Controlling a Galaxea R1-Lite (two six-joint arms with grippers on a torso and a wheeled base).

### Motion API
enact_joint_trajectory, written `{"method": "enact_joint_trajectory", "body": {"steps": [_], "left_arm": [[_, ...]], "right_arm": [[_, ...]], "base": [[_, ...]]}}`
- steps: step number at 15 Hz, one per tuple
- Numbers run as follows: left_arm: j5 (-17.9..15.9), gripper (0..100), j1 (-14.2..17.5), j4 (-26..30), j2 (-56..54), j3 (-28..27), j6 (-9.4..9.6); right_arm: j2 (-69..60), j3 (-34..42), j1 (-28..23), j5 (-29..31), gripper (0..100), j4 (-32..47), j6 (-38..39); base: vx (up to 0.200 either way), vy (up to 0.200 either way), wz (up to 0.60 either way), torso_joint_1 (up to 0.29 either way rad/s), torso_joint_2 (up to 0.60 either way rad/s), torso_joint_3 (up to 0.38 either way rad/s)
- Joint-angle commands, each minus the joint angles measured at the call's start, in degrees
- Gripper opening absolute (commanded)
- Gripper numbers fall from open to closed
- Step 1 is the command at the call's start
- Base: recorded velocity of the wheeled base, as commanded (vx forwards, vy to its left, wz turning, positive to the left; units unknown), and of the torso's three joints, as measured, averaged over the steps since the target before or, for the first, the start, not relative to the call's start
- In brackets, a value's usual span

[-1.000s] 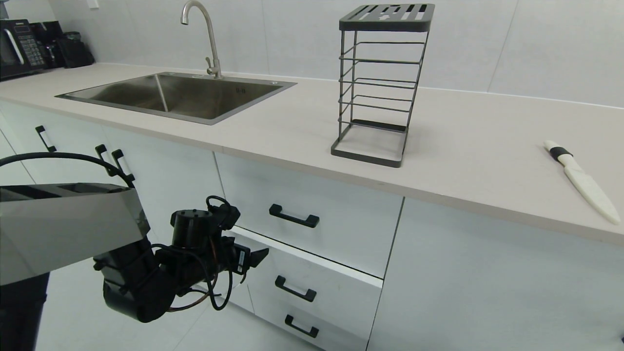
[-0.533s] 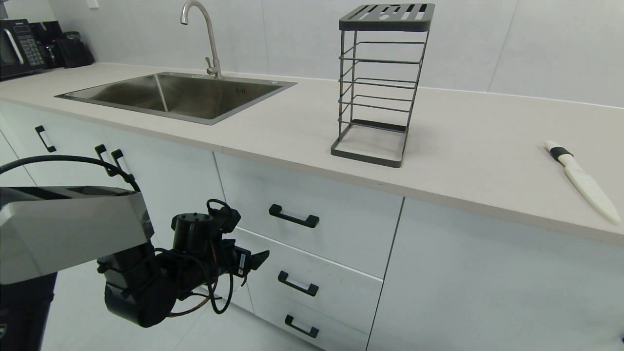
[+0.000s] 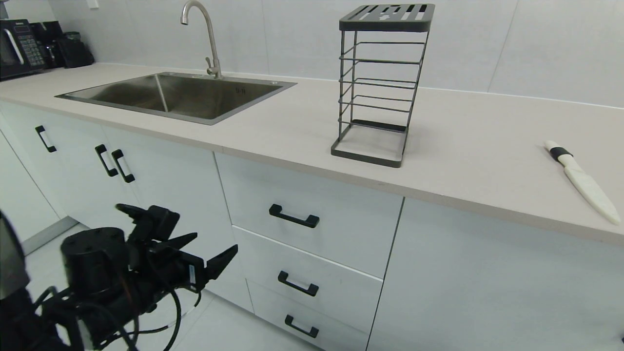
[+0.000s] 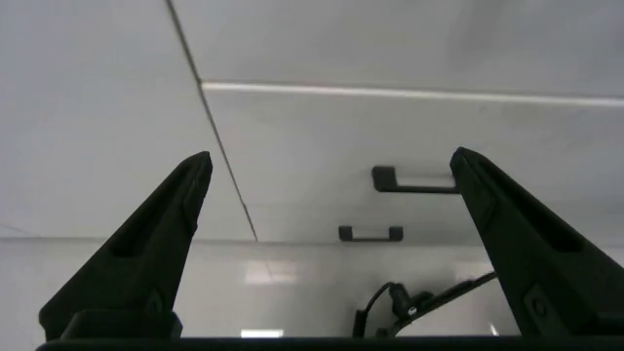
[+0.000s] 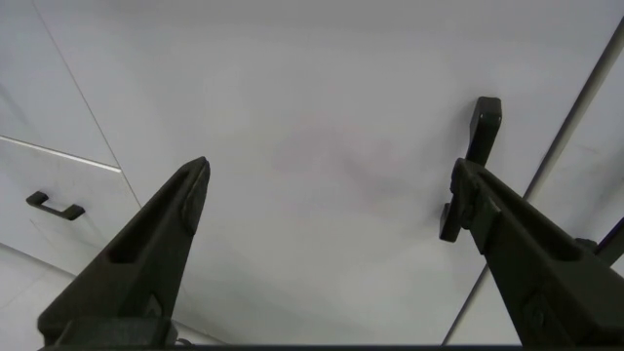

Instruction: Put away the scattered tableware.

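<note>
No legible text recorded. The microwave (image 3: 17, 46) at the countertop's (image 3: 292, 131) far left corner carries keypad print too small to read. A mark on the sink's (image 3: 204, 95) rear wall is likewise illegible.

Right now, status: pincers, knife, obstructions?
Left pincer open, empty, low by the drawers. Right pincer open, empty, facing cabinet door. White knife flat on countertop, right of knife rack. Nothing between them.

Left hand (image 3: 214, 242) — its arm (image 3: 73, 302) off the bottom-left corner
</note>
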State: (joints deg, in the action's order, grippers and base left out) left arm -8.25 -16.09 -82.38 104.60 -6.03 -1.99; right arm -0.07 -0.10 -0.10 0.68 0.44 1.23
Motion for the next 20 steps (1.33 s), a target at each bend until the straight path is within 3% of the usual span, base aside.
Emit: {"method": "enact_joint_trajectory", "body": {"steps": [1, 2, 4, 7, 11, 13, 15, 20], "left_arm": [[0.3, 100, 1.2, -0.3, -19.8, 6.0, -3.37], [0.3, 100, 2.4, 1.0, -26.8, 6.0, -4.52], [0.4, 100, 4.8, 5.3, -37.3, 6.0, -4.34], [0.4, 100, 7.2, 18.0, -48.8, 6.0, -4.60], [0.3, 100, 11.6, 42.0, -66.4, 5.8, -4.43], [0.3, 100, 12.8, 49.2, -73.5, 5.9, -4.34], [0.3, 100, 14.6, 50.8, -77.2, 5.6, -4.08], [-0.2, 100, 14.8, 50.6, -86.1, 3.7, -1.09]], "right_arm": [[0.2, 0.0, 0.0, 0.0, 100, 0.0, 0.0], [0.2, 0.0, 0.0, -0.1, 100, 0.0, 0.0], [0.2, 0.0, 0.0, 0.0, 100, 0.0, 0.0], [0.2, 0.0, 0.0, -0.1, 100, 0.0, 0.0], [0.2, 0.0, -0.1, -0.2, 100, 0.0, 0.1], [0.2, 0.0, -0.1, -0.2, 100, 0.0, 0.1], [0.2, 0.0, -0.1, -0.2, 100, 0.0, 0.1], [0.1, 0.0, -0.1, -0.2, 100, 0.0, 0.0]], "base": [[0.000, 0.000, 0.00, 0.000, 0.00, 0.000], [0.000, 0.000, 0.00, 0.000, 0.00, 0.000], [0.000, 0.000, 0.00, 0.000, 0.00, 0.000], [0.000, 0.000, 0.00, 0.000, 0.00, 0.000], [0.000, 0.000, 0.00, 0.000, 0.00, 0.000], [0.000, 0.000, 0.00, 0.000, 0.00, 0.000], [0.000, 0.000, 0.00, 0.000, 0.00, 0.000], [0.000, 0.000, 0.00, 0.000, 0.00, 0.000]]}}
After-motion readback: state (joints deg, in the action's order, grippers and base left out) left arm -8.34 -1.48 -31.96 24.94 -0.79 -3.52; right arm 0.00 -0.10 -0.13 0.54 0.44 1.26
